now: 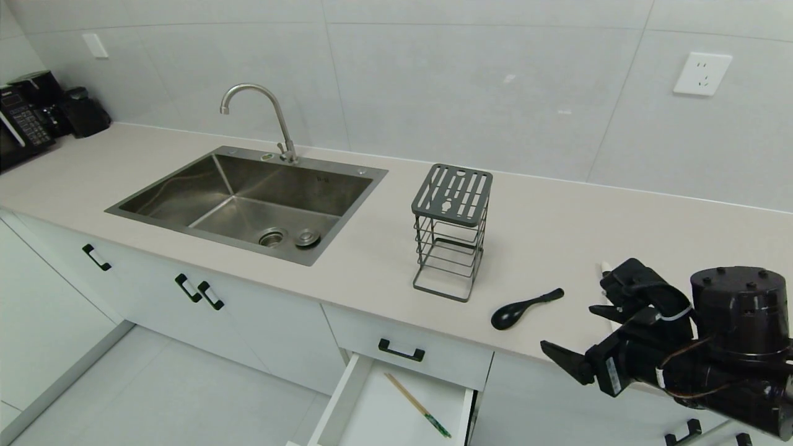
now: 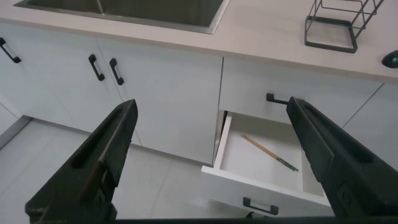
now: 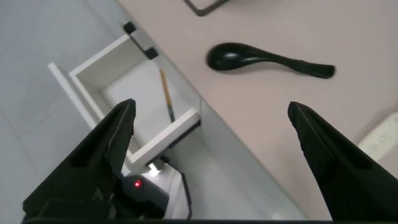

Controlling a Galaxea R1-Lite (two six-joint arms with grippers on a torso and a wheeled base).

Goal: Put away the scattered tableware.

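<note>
The black spoon (image 1: 526, 308) is lying flat on the worktop (image 1: 557, 229) close to its front edge. Its bowl is facing that edge and its handle is pointing back toward the right end. The wire rack (image 1: 450, 232) is standing near it, farther from that end. Below the front edge a drawer (image 1: 337, 402) is hanging open, with a pair of chopsticks lying slantwise on its floor.

The right claw (image 1: 573, 331) is hovering over the front edge near the spoon, its jaws spread wide and holding nothing. The left claw (image 2: 211, 106) is hanging in front of the cabinets, facing the open drawer, also wide and empty.

The step in hand is probably lifting the spoon with the right claw. The spoon is sitting very low, so the fingertips will likely need to come almost onto the worktop. The jaws should be turned square across the handle rather than along it. The middle of the handle looks the safest hold, as the rounded, glossy bowl may slip out. A pale item (image 1: 604, 269), partly hidden behind the right claw, is lying close by and is worth avoiding. Lifting straight up before swinging out over the drawer should keep the spoon from dragging.
</note>
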